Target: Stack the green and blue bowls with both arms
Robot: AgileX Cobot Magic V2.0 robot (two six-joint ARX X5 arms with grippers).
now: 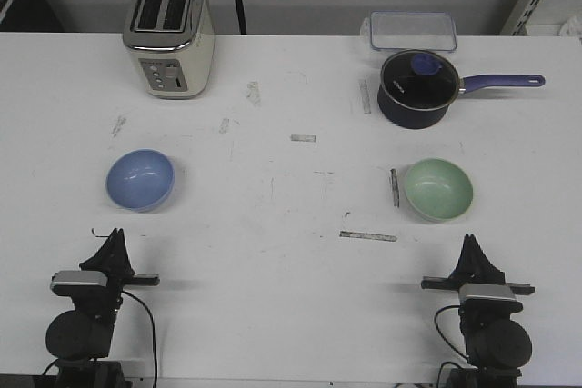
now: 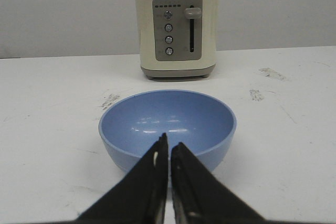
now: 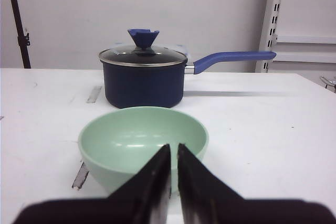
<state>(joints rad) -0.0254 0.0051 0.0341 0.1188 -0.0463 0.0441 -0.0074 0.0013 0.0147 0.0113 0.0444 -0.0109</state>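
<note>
Front view: white scuffed table [image 1: 273,270], both arms parked at its near edge.
Toaster: cream and steel two-slot toaster [image 1: 170,34], far left.
Saucepan: dark navy lidded saucepan [image 1: 416,88], far right.
Blue bowl: glossy periwinkle blue bowl [image 1: 140,179], empty, ahead of left gripper [image 1: 114,244].
Green bowl: pale mint green bowl [image 1: 438,189], empty, ahead of right gripper [image 1: 473,249].
Jaws: both pairs nearly pressed together, gripping nothing.

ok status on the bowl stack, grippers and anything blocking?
Left gripper and right gripper shut, empty. Blue bowl and green bowl apart, unstacked. Nothing between them.
</note>
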